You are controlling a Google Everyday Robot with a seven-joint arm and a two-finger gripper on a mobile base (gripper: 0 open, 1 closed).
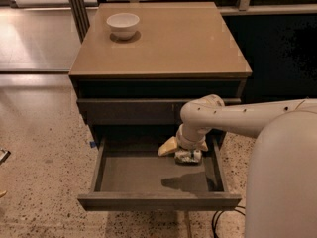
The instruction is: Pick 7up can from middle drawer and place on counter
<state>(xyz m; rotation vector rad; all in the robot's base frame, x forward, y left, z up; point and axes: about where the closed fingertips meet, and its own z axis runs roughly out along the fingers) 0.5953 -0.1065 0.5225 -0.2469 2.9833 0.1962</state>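
The 7up can [187, 156] lies on its side on the grey floor of the open middle drawer [148, 175], at the back right. It is white with dark green patches. My gripper [185, 148] hangs from the white arm right over the can, inside the drawer. Its tan fingers [168, 147] stand apart, one to the left of the can and one to the right, so it is open. The lower tips are partly hidden by the wrist. The tan counter [183, 43] tops the dark cabinet.
A white bowl [123, 24] stands on the counter's back left corner. The shut upper drawer front [129, 110] is just above the gripper. My arm's large white link [282, 177] fills the right foreground. Speckled floor [39, 133] lies to the left.
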